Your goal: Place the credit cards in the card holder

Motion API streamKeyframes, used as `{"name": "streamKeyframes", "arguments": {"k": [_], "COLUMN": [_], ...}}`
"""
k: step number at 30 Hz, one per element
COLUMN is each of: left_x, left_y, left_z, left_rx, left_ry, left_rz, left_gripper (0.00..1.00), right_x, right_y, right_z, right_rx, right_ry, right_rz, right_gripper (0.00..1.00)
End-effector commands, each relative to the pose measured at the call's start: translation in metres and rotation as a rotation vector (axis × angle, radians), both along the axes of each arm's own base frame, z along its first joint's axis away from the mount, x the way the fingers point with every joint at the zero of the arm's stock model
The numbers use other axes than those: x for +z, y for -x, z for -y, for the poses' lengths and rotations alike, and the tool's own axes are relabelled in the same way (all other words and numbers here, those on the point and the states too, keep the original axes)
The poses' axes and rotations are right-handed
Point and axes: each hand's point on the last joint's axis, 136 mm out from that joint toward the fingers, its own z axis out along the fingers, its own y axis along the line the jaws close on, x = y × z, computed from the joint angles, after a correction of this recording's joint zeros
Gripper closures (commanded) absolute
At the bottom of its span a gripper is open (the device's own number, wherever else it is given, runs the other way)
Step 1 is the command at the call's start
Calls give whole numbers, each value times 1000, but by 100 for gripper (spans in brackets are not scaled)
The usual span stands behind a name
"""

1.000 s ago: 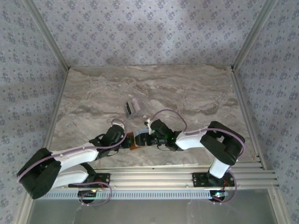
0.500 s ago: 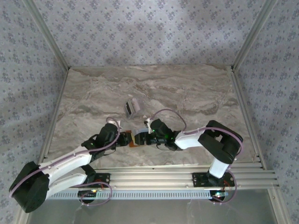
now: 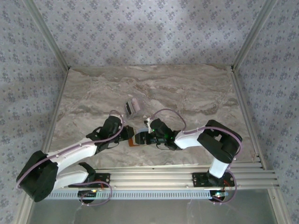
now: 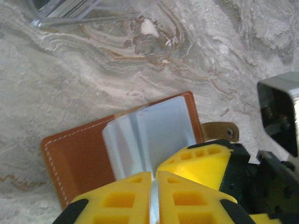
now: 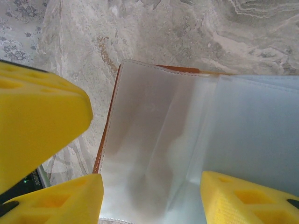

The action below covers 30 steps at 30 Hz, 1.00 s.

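Note:
The brown leather card holder [image 4: 77,156] lies open on the marble near the front edge, its blue-grey inner leaves standing up. My left gripper [image 4: 154,179] is nearly shut on nothing, above it. In the top view the left gripper [image 3: 126,136] meets the right gripper [image 3: 139,138] over the card holder [image 3: 132,143]. My right gripper [image 5: 152,186] is open, its yellow fingers either side of the holder's pale leaves [image 5: 149,130]. The credit cards [image 3: 132,107] sit stacked in a clear case farther back; their case [image 4: 70,9] sits at the left wrist view's top edge.
The holder's clasp tab [image 4: 219,130] sticks out toward the right gripper's black body [image 4: 280,112]. The left gripper's yellow finger [image 5: 37,116] is close on the left in the right wrist view. Aluminium rails [image 3: 177,175] run along the near edge. Patterned walls enclose the marble table [image 3: 196,93].
The left gripper's jaws have nearly closed above the holder, and the left arm's elbow has swung. The right gripper has hardly moved.

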Motion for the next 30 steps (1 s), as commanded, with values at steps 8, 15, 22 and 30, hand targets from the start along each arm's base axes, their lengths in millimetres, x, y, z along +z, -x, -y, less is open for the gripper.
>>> {"name": "streamKeyframes", "arguments": {"k": [8, 15, 22, 30], "left_x": [-17, -28, -45, -52], "left_y": [-8, -1, 11, 14], "left_z": [13, -1, -14, -22], "left_rx": [-31, -17, -10, -7], "left_ry": [-7, -57, -93, -136], "left_rz": [-35, -41, -55, -55], "left_gripper": [90, 90, 88, 87], "right_x": [-30, -25, -24, -20], "right_y": [7, 5, 2, 0], "right_z": [14, 19, 20, 21], "right_rx": [-8, -23, -31, -36], "right_ry": [107, 121, 134, 141], "right_rz": [-67, -49, -48, -38], "right_gripper": [41, 42, 42, 41]}}
